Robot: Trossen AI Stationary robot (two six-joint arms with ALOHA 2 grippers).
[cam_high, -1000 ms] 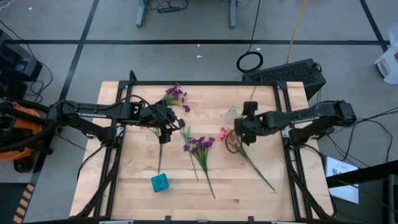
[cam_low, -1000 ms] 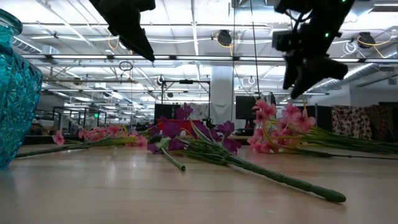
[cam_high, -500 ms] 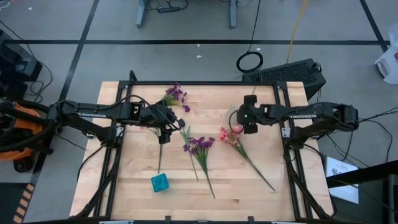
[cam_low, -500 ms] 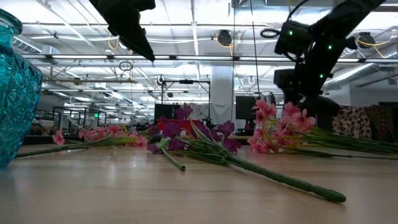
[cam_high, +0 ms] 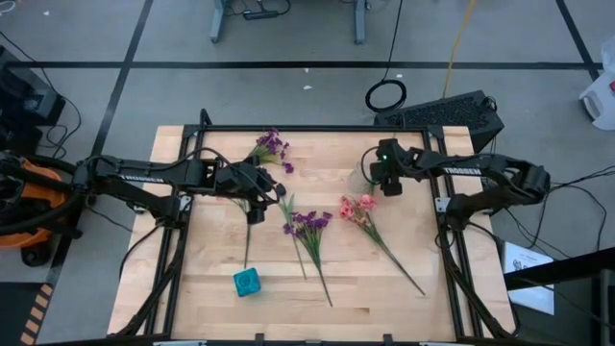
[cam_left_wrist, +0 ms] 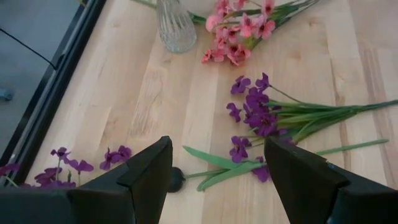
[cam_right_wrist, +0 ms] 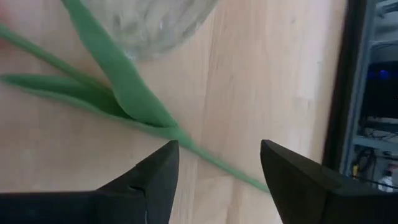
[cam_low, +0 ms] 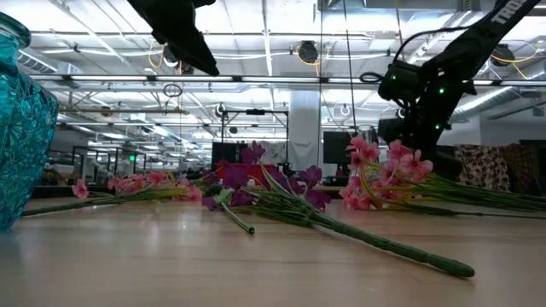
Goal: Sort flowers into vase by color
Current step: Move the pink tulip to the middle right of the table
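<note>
both grippers open, empty: left gripper [cam_high: 258,197] above purple flowers [cam_high: 307,223], right gripper [cam_high: 377,176] by clear vase [cam_left_wrist: 175,26].

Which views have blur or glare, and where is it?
Low view: the teal vase close to the lens is soft, and the ceiling lights behind glare. Right wrist view: the clear vase and green stem are blurred. High view: even light, sharp.

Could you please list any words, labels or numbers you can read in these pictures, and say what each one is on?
"TROSSEN": white lettering on the right arm, just readable in the high view.
White lettering on the left arm: too small to read surely.
White letters on an arm at the low view's top right corner: cut off, unreadable.
</note>
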